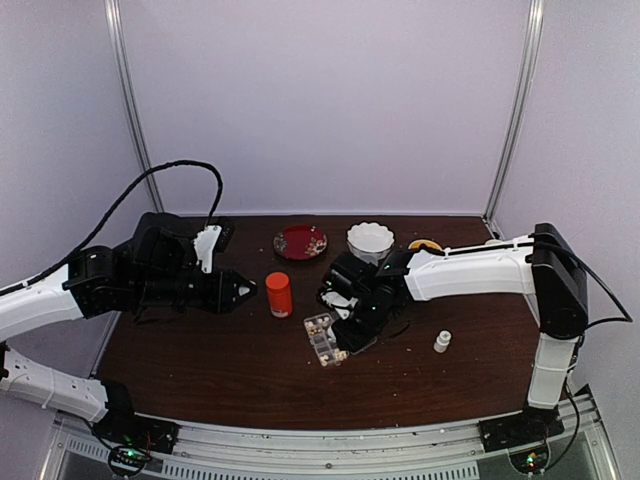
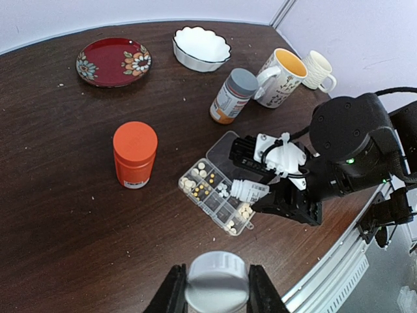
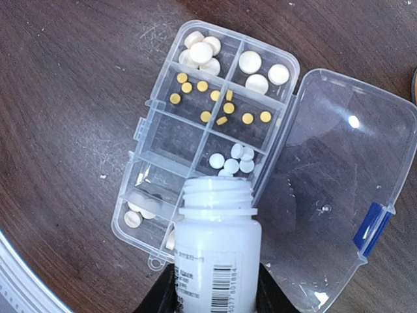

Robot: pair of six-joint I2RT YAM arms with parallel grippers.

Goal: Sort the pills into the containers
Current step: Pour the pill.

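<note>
Right arm (image 1: 470,265) reaches inward; right pincer (image 3: 215,291) clamps uncapped white bottle (image 3: 218,244), mouth over open pill box (image 3: 326,169); pills (image 3: 231,162) lie in its cells (image 3: 172,140). Left pincer (image 2: 217,291) pinches white cap (image 2: 217,279). Dark desk (image 3: 65,98), pale walls (image 1: 320,100).

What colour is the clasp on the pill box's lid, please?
The clasp is blue; see the right wrist view.

White arm links (image 1: 470,268), black joints (image 1: 560,285), black cables (image 1: 185,164), green base LEDs (image 1: 127,457).
</note>
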